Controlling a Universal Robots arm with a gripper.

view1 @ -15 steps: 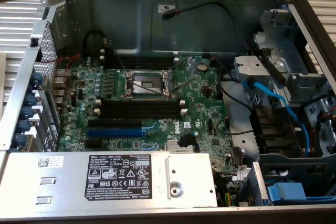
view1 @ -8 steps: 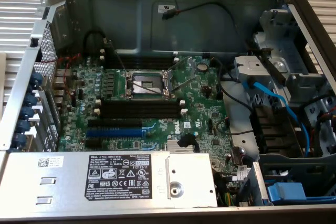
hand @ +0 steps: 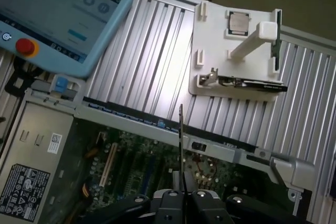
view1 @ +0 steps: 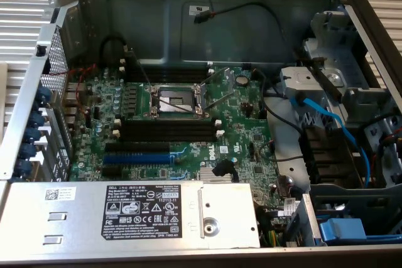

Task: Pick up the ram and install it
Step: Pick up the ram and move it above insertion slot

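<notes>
Ram (hand: 181,135) edge-on in end effector (hand: 183,195) grip

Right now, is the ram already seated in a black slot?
No, the black slots lie empty on the board, while the ram stands edge-on, clamped between the jaws.

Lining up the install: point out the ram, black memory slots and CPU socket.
ram (hand: 181,140): wrist view, its thin edge.
black memory slots (view1: 166,130): exterior view, mid-length.
CPU socket (view1: 174,99): exterior view, centre.

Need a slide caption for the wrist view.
Gripper holds the ram edge-on over the open computer case.
</notes>
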